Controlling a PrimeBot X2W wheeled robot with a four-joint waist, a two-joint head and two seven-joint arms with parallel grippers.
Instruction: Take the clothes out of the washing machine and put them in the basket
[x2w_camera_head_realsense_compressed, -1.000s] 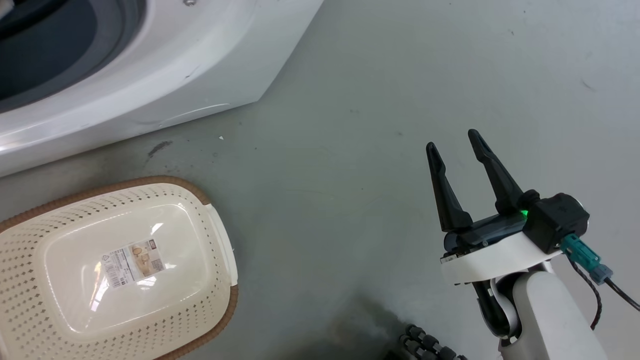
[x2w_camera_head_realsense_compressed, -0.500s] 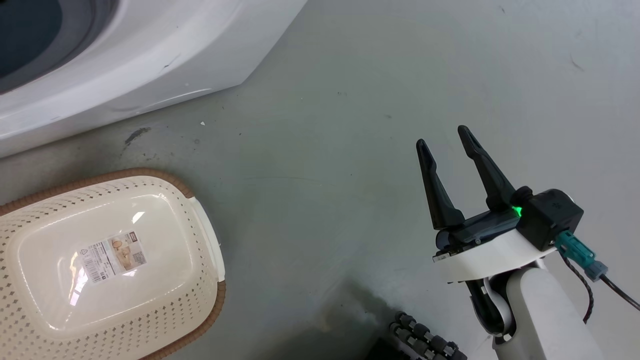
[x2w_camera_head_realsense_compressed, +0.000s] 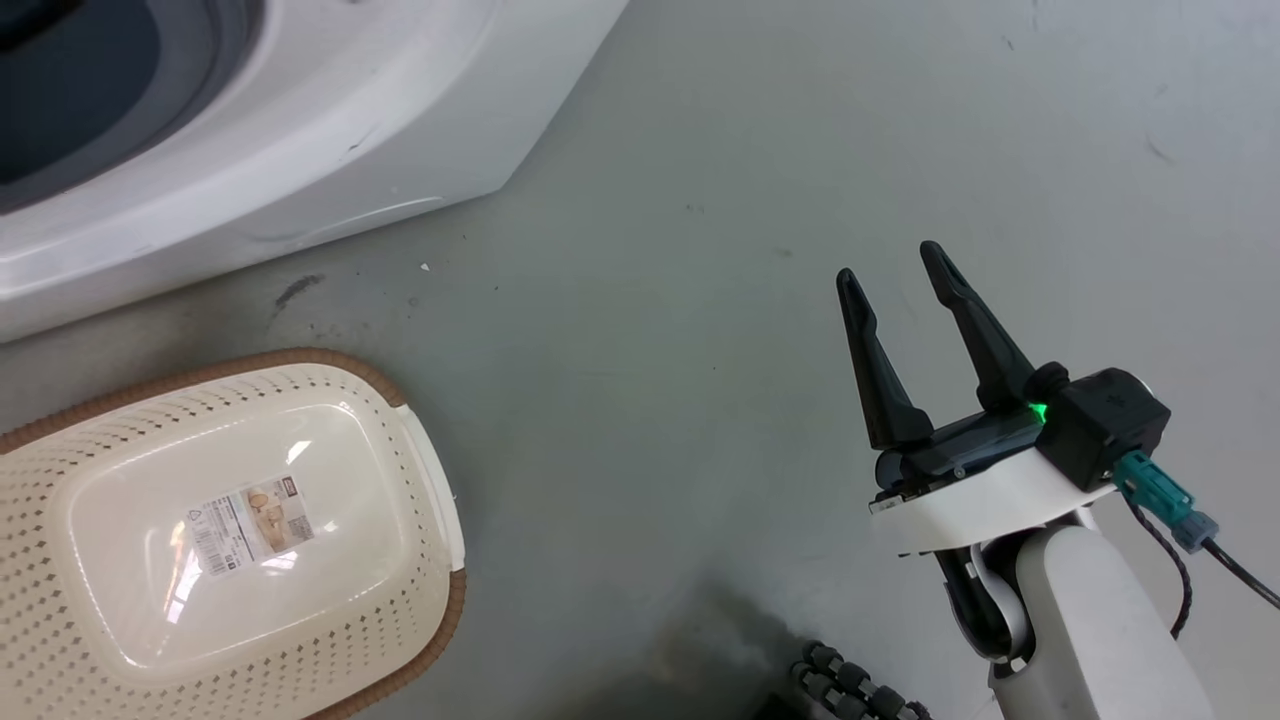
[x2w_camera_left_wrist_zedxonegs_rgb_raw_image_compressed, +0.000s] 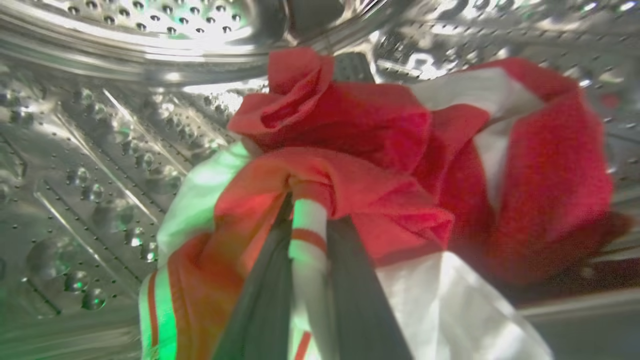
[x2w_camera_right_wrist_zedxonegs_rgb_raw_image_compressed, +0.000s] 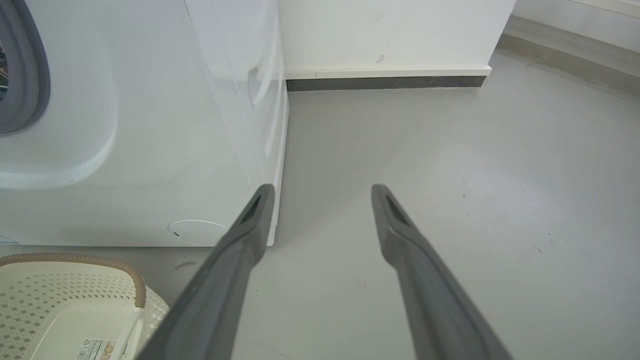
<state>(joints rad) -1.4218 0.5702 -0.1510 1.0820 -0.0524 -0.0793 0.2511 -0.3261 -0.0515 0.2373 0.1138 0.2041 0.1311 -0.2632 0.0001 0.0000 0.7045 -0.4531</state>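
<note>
Because the clothes (x2w_camera_left_wrist_zedxonegs_rgb_raw_image_compressed: 380, 150) lie deep in the washing machine's (x2w_camera_head_realsense_compressed: 300, 130) steel drum (x2w_camera_left_wrist_zedxonegs_rgb_raw_image_compressed: 100, 150), the left gripper (x2w_camera_left_wrist_zedxonegs_rgb_raw_image_compressed: 309, 215) reaches inside, its fingers pinched narrow on a white, red-striped hem (x2w_camera_left_wrist_zedxonegs_rgb_raw_image_compressed: 307, 250), likely to drag the bundle out. The basket (x2w_camera_head_realsense_compressed: 300, 356) sits empty on the floor (x2w_camera_head_realsense_compressed: 700, 300) just before the machine, handy for the drop. The right gripper (x2w_camera_head_realsense_compressed: 890, 262) hangs over bare floor, fingers spread wide. The left wrist view gives the grasp; the head view gives the basket.

Right gripper (x2w_camera_head_realsense_compressed: 889, 262), 2 long black fingers (x2w_camera_head_realsense_compressed: 985, 335), white forearm (x2w_camera_head_realsense_compressed: 1090, 620), green light (x2w_camera_head_realsense_compressed: 1040, 410), teal plug (x2w_camera_head_realsense_compressed: 1150, 490)
</note>
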